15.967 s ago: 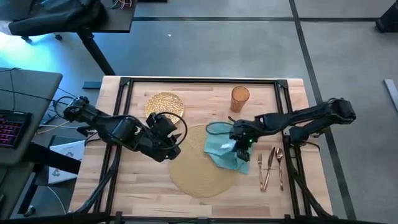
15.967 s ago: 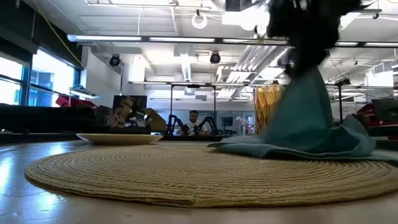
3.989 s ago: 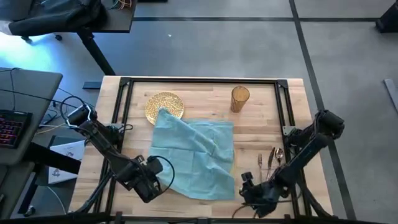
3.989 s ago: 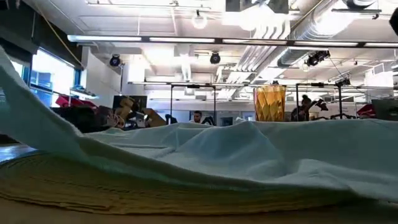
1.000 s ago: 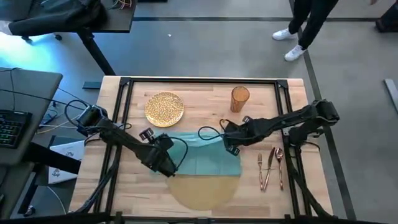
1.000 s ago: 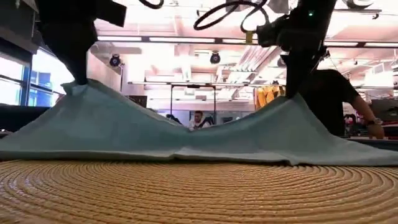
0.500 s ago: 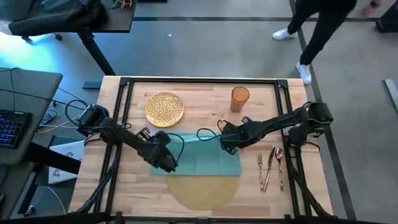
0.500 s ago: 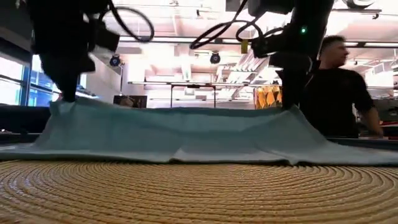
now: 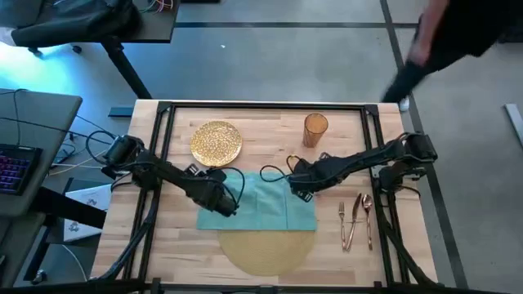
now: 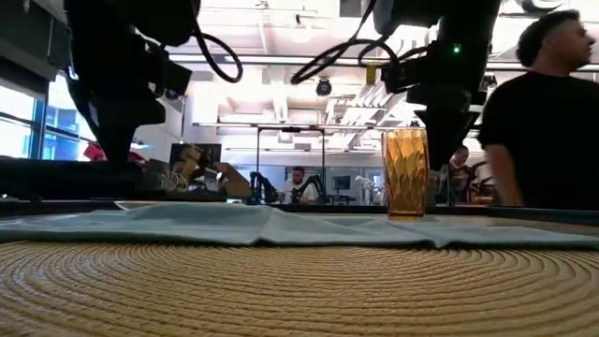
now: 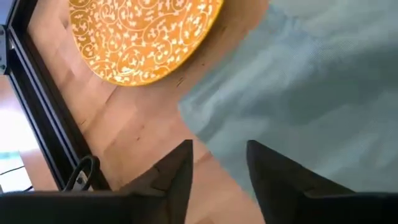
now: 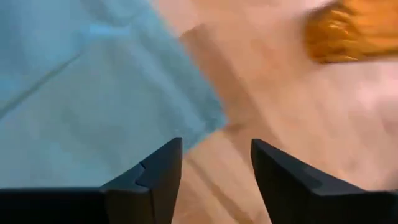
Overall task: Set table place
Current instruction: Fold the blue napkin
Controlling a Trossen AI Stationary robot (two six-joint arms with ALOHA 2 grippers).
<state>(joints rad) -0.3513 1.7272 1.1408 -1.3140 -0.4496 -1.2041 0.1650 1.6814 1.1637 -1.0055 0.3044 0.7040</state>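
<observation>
— Where does each camera sit?

— One hangs overhead, facing straight down on the whole table (image 9: 270, 122) and some floor around it. One sits at tabletop height, its lens almost touching the woven mat (image 10: 299, 285), facing level across it into the room.

— And the wrist ones?

— Each looks down from close above the wood, past its own two dark fingers. The left one sees the plate (image 11: 143, 37) and napkin (image 11: 311, 93); the right one sees the napkin's corner and the glass (image 12: 348, 31).

— What overlaps?

— All four catch the napkin; the low and overhead views share the mat and glass.
</observation>
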